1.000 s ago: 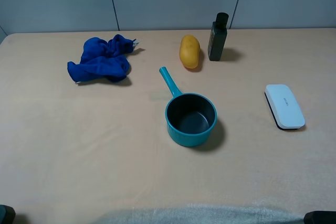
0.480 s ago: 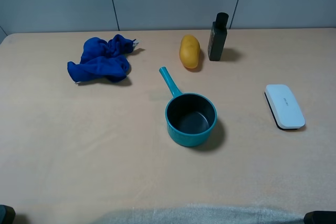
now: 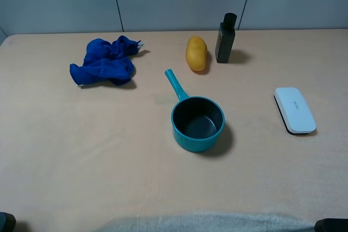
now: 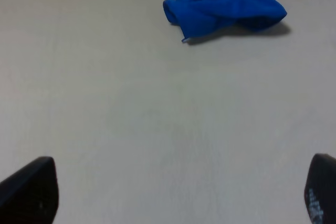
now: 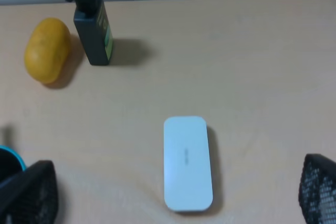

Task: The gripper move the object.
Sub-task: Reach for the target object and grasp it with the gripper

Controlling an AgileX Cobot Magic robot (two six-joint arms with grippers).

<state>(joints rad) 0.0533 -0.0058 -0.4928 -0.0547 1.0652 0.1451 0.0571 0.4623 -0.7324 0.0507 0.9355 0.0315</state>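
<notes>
The object (image 3: 225, 38) stood upright toward the far edge of the surface (image 3: 81, 150). It was just beside the yellow potato (image 3: 196, 53) and well apart from the white box (image 3: 294, 110). The right hand (image 5: 172, 195) was spread wide and held nothing. The left hand (image 4: 173, 192) was the same, over bare surface near the blue cloth (image 4: 226, 3). I judged the right hand better placed. My plan was to pass it above the white box, set the fingers across the object's flat sides low on its body, keep clear of the potato, and close gently, since a tall narrow object tips easily.
</notes>
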